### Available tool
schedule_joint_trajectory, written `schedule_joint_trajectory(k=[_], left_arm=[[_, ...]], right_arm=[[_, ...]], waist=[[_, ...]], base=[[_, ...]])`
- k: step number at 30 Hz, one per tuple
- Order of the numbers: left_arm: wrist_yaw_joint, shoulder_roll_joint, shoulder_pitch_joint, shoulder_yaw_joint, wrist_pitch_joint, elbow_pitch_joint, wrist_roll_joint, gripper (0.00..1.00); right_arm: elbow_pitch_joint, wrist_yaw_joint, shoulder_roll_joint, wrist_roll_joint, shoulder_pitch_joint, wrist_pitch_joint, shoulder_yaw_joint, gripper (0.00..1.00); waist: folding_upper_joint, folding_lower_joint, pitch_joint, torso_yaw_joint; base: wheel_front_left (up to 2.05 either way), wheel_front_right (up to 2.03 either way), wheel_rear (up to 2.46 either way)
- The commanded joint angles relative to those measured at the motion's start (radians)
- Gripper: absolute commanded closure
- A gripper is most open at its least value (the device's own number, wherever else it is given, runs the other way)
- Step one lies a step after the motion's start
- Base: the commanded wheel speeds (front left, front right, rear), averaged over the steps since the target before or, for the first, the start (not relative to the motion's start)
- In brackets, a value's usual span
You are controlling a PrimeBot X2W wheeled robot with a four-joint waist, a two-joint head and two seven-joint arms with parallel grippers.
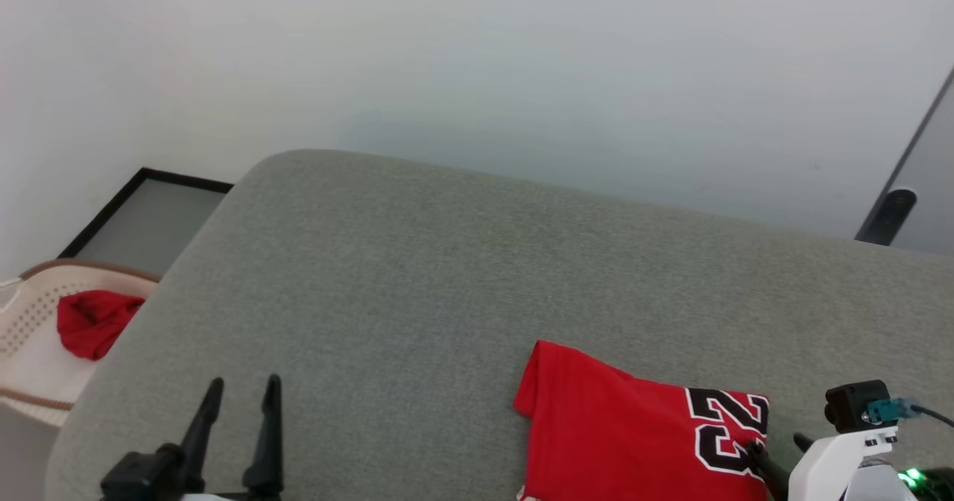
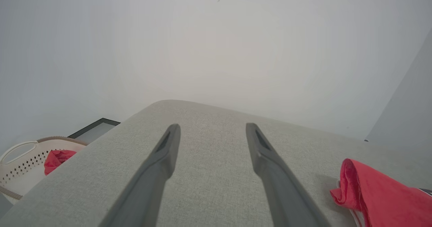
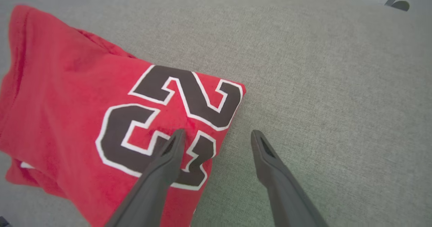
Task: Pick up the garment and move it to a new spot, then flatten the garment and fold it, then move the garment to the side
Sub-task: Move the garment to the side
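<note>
The garment (image 1: 633,426), a bright red jersey with black white-outlined numbers, lies folded on the grey cushioned surface (image 1: 417,262) at the lower right of the head view. In the right wrist view the garment (image 3: 84,112) fills the left half. My right gripper (image 3: 217,135) is open at the garment's right edge, one finger (image 3: 168,159) over the lettering, the other over bare cushion. My left gripper (image 1: 242,393) is open at the lower left, well apart from the garment, with nothing between its fingers. A folded red edge of the garment (image 2: 371,190) shows at the left wrist view's right.
A cream perforated laundry basket (image 1: 30,337) stands off the cushion's left edge, holding a smaller plain red cloth (image 1: 93,322). A dark-framed panel (image 1: 141,218) lies on the floor behind it. A pale wall rises beyond the cushion's far edge.
</note>
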Motion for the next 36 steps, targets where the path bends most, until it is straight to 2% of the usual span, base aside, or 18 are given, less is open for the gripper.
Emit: schedule_joint_trajectory(k=[1,4,11,23,24,25,28,36], left_arm=[[0.001,-0.006,-0.006,-0.005,0.001,0.002,0.001,0.00],[0.001,-0.013,-0.017,-0.022,0.001,0.010,0.001,0.00],[0.001,-0.022,-0.030,-0.039,0.001,0.020,-0.008,0.00],[0.001,-0.032,-0.052,-0.046,0.001,0.026,-0.026,0.00],[0.001,-0.032,-0.053,-0.045,0.001,0.026,-0.027,0.00],[0.001,-0.033,-0.052,-0.044,0.001,0.026,-0.029,0.00],[0.001,-0.036,-0.054,-0.042,0.001,0.024,-0.030,0.00],[0.001,-0.040,-0.065,-0.037,0.001,0.013,-0.030,0.00]], right_arm=[[0.011,-0.001,0.005,0.010,-0.009,0.045,-0.010,0.00],[0.031,-0.001,0.008,0.002,-0.014,0.141,-0.024,0.00],[0.071,-0.001,0.047,0.022,-0.042,0.257,-0.040,0.00],[0.238,-0.001,0.061,0.078,-0.125,0.396,-0.090,0.00],[0.246,-0.001,0.065,0.099,-0.130,0.410,-0.083,0.21],[0.251,-0.001,0.070,0.120,-0.133,0.420,-0.078,1.00],[0.238,0.000,0.063,0.184,-0.137,0.440,-0.057,1.00],[0.231,-0.003,-0.042,0.251,-0.190,0.436,-0.081,1.00]], waist=[[0.0000,0.0000,0.006,0.016],[0.0000,0.0000,0.012,0.036],[0.0000,0.0000,0.030,0.065],[0.0000,0.0000,0.072,0.097],[0.0000,0.0000,0.074,0.097],[0.0000,0.0000,0.075,0.097],[0.0000,0.0000,0.080,0.095],[0.0000,0.0000,0.106,0.066]], base=[[0.00,0.00,0.00],[0.00,0.00,0.00],[0.00,0.00,0.00],[0.00,0.00,0.00],[0.00,0.00,0.00],[0.00,0.00,0.00],[0.00,0.00,0.00],[0.00,0.00,0.00]])
